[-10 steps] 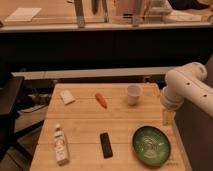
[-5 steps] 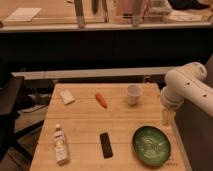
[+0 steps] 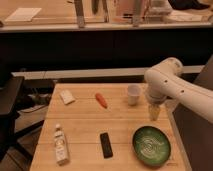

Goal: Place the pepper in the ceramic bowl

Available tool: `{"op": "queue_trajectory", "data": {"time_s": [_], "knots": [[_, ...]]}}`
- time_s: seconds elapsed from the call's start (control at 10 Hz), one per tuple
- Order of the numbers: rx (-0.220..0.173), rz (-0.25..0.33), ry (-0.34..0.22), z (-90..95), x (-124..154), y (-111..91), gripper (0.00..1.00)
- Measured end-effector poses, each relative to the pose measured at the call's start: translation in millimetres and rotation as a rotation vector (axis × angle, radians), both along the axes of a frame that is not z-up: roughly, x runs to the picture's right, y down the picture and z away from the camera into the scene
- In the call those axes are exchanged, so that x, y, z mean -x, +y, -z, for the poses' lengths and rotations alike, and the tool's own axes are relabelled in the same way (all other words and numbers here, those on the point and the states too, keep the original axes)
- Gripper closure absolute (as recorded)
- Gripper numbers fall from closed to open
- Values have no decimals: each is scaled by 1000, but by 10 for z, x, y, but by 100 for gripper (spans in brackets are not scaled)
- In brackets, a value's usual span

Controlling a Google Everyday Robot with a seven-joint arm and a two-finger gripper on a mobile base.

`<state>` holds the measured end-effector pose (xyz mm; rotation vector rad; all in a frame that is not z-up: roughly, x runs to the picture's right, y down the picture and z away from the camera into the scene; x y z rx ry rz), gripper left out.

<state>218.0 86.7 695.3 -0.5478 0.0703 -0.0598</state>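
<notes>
Evidently pre-reach: the spread, empty pincer (image 3: 155, 113) hangs near the bowl (image 3: 151, 146), so next it must cross to the pepper (image 3: 101, 100).

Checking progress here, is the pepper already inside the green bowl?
No, the pepper lies on the table left of the cup, and the gripper hangs between cup and bowl.

No visible change in the objects. Gripper (image 3: 155, 113) has moved left, jaws apart, low at right edge of surface (image 3: 85, 125), between cup (image 3: 133, 93) and bowl (image 3: 151, 146).
</notes>
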Motion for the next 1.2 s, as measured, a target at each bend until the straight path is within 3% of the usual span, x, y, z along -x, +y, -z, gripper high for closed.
{"op": "queue_trajectory", "data": {"time_s": [0.7,1.2], "knots": [[-41,144,-24,-152,494,-281,20],[-74,238,-75,-363,944,-487,20]]}}
